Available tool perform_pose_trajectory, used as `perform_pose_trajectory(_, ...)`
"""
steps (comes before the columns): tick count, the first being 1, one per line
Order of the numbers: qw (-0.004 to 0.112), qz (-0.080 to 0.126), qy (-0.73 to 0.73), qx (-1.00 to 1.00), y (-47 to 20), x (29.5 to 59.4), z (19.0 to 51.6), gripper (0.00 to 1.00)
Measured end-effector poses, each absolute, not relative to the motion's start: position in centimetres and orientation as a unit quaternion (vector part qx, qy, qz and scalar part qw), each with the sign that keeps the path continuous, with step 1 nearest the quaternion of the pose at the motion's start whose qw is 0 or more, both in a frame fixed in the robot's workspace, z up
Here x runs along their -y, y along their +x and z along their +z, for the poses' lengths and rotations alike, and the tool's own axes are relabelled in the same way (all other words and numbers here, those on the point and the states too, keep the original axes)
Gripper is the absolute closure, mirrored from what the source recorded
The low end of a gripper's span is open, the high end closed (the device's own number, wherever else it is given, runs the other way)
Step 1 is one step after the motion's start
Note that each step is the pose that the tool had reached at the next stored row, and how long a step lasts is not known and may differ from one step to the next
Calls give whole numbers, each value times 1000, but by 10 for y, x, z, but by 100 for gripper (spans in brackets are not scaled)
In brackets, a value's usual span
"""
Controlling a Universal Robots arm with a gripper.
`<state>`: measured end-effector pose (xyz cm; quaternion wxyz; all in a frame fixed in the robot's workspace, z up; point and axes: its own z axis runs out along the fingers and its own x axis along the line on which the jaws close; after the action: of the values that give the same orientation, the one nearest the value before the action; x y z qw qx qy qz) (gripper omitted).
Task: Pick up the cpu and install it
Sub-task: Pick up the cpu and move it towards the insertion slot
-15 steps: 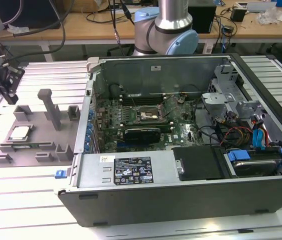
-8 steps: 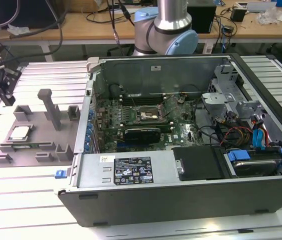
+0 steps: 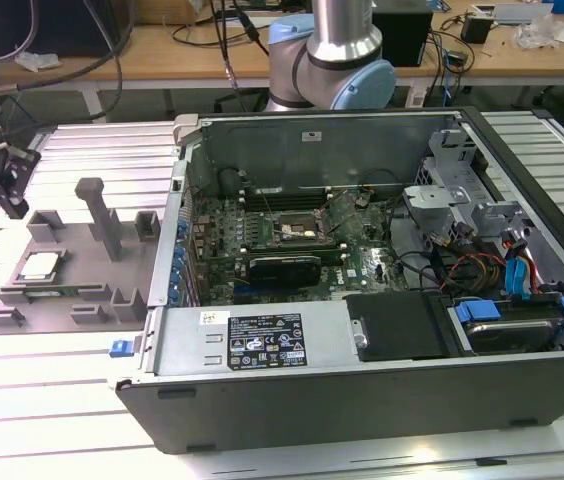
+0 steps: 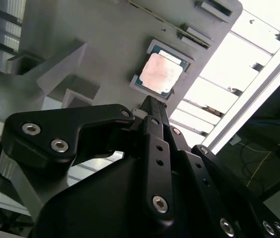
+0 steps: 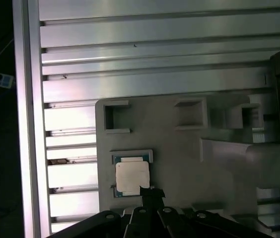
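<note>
The cpu (image 3: 40,265) is a small silver square lying flat in a recess of the grey fixture plate (image 3: 82,290), at the exterior view's left. It also shows in the second wrist view as cpu (image 4: 160,74) and in the first wrist view as cpu (image 5: 131,177). My black gripper (image 3: 16,208) hangs above the fixture's far-left end, higher than the chip and apart from it. In both wrist views the gripper tip (image 4: 148,102) (image 5: 148,191) points at the chip's near edge. Its fingers come together at one narrow point, with nothing held. The motherboard (image 3: 292,235) lies inside the open computer case.
The open computer case (image 3: 262,345) takes up the centre and right of the slatted metal table (image 3: 42,400). Grey posts and blocks (image 3: 97,215) stand up from the fixture beside the chip. Cables and blue connectors (image 3: 522,275) sit in the case's right end. A wooden bench (image 3: 162,50) runs behind.
</note>
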<state>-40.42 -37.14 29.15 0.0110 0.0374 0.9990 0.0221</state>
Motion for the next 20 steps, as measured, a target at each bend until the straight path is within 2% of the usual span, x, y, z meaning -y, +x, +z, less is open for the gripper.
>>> perform_pose_trajectory(20,11,22,37,-999,-418,374,244,89)
